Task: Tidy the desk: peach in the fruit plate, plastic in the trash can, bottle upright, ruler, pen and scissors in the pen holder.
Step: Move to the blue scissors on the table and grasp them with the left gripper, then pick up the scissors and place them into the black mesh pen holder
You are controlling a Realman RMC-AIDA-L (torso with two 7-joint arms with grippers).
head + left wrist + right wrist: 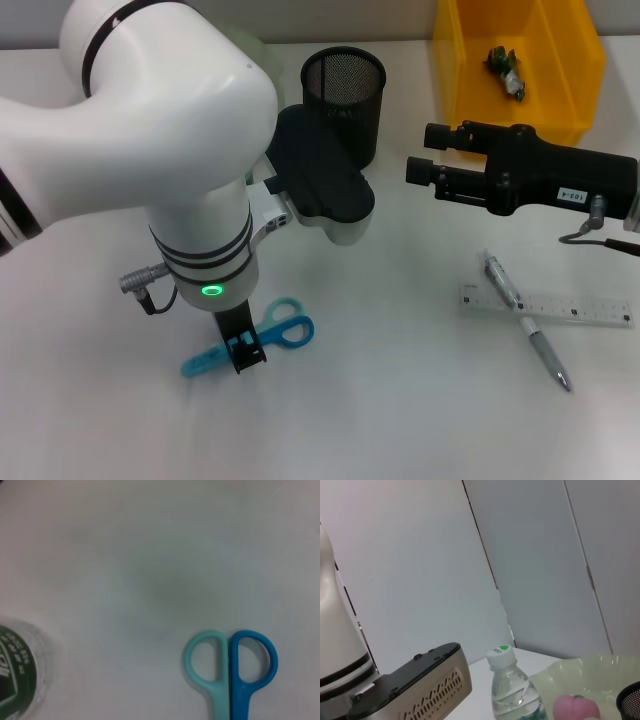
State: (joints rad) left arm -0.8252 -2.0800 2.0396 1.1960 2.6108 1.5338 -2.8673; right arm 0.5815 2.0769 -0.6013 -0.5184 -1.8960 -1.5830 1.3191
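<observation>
Step in hand: You had the left tool (244, 352) down at the scissors (262, 338), which lay flat on the desk (400, 400); I judged this the pick-up of the scissors for the pen holder (344, 100).
Left tool state: Its dark fingertips stood at the joint between blades and handles. They were parted only a little; I could not tell whether they had closed on the scissors.
Scissors position: Handles pointed toward the robot's right, blades toward its left; in the left wrist view the two loops (230, 662) lay side by side, closed together.
Advice on grip: You would have done well to clamp across the pivot, not the loops, so the blades stayed shut and the piece did not swing on lifting.
Advice on delivery: You would then have needed to turn it blades down before lowering it into the narrow mesh holder.
Right tool: The right tool (425, 155) hung above the desk near the yellow bin (455, 90), holding nothing that I could see; it was partly open.
Pen holder contents: No item was seen inside.
Yellow bin contents: One small crumpled scrap (506, 70) lay within.
Fruit plate: The right wrist view showed the peach (575, 707) already in the plate (605, 672).
Bottle: The bottle (512, 690) stood upright beside the plate.
Outstanding: The pen (525, 320) lay across the ruler (545, 305) on the desk.
</observation>
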